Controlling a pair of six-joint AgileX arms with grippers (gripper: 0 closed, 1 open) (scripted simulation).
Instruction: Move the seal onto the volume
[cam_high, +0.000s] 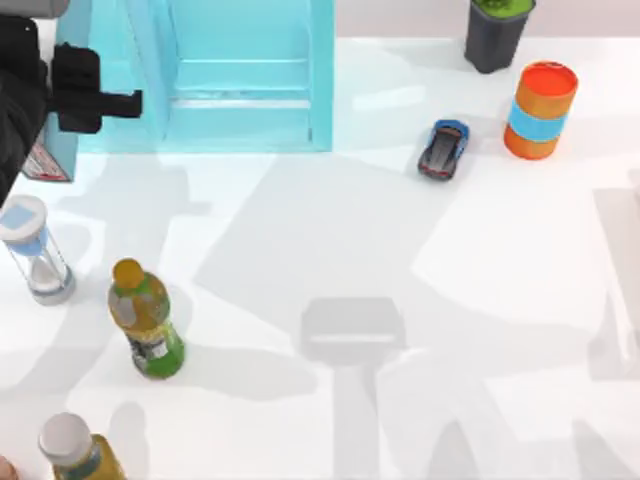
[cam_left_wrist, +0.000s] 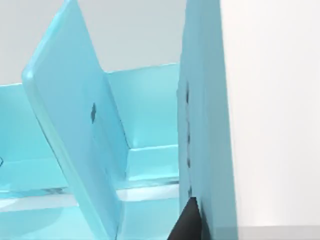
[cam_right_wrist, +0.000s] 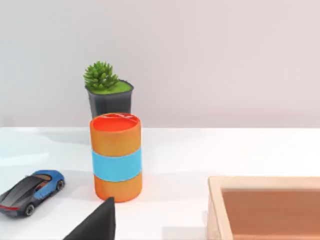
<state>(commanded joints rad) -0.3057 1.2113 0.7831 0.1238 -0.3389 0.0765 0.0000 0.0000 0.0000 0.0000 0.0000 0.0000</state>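
near-left corner of table (cam_high: 480, 300): capped bottle (cam_high: 72, 448); green-and-orange bottle (cam_high: 146, 322) upright behind it.
right gripper (cam_right_wrist: 95, 225): low, facing orange can (cam_right_wrist: 116, 157) near far-right corner; probably parked; grip state can't tell.
left gripper (cam_high: 105, 100): far-left, up against shelf unit (cam_high: 240, 90), holding the blue book, taking it out.
seal: position can't tell.

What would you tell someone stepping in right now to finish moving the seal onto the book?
Left gripper: at the table's far left, up against the light-blue shelf unit; holding the blue book, taking it out.
Right gripper: low over the table, facing the orange can, toy car and potted plant, near a wooden tray; open or shut, cannot tell.
The seal: I cannot tell where it is, so nothing is confirmed done.
Left to do: find the seal, grasp it, set it on the book.
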